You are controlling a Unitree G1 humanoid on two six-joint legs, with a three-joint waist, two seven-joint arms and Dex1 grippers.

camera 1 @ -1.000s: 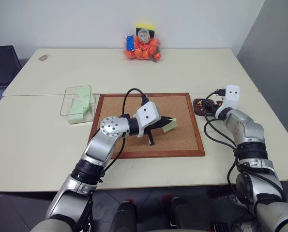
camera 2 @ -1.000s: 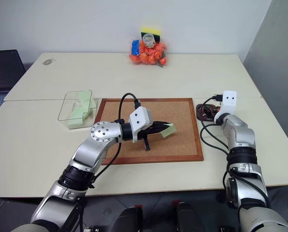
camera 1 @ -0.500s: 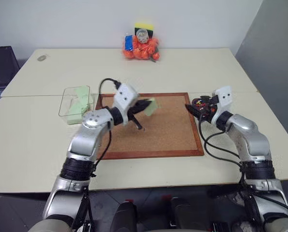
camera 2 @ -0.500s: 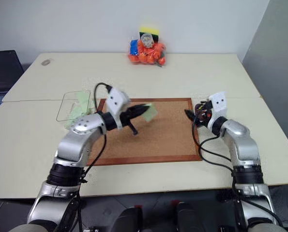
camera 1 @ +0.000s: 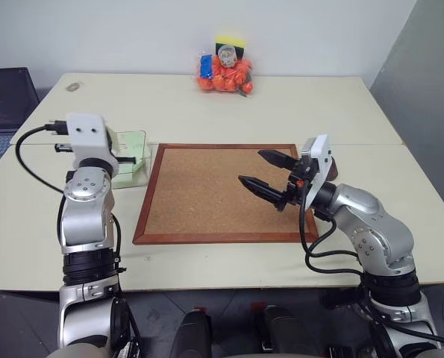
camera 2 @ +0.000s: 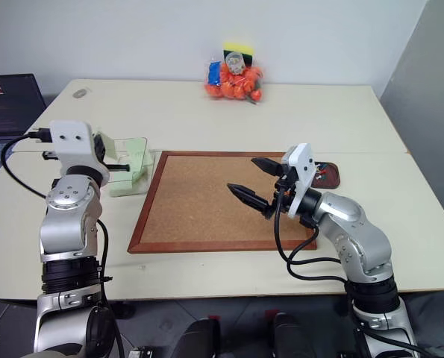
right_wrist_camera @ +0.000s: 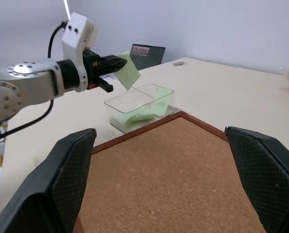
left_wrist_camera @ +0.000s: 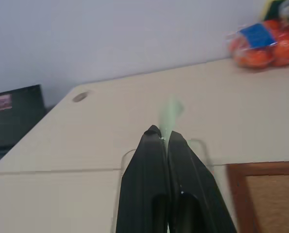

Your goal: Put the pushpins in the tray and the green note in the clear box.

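The green note (right_wrist_camera: 128, 72) is pinched at the tips of my left gripper (right_wrist_camera: 116, 62), which is shut on it and points level just above the clear box (right_wrist_camera: 139, 104). The left wrist view shows the note (left_wrist_camera: 171, 110) sticking up past the closed fingers (left_wrist_camera: 156, 160). More pale green slips lie inside the box (camera 1: 134, 156). My right gripper (camera 2: 244, 175) hangs wide open and empty over the cork board's right half. Behind its wrist sits the dark reddish tray (camera 2: 330, 175), partly hidden, with small red specks in it that may be pushpins (camera 2: 322, 170).
The wood-framed cork board (camera 1: 207, 194) lies in the middle of the table between both arms. A bag of orange items (camera 1: 225, 71) stands at the far edge. A dark laptop (camera 1: 5, 93) sits off the table's left side.
My left gripper swung left from the cork board with the green note to above the clear box. My right gripper left the tray and came over the board, opening fully.
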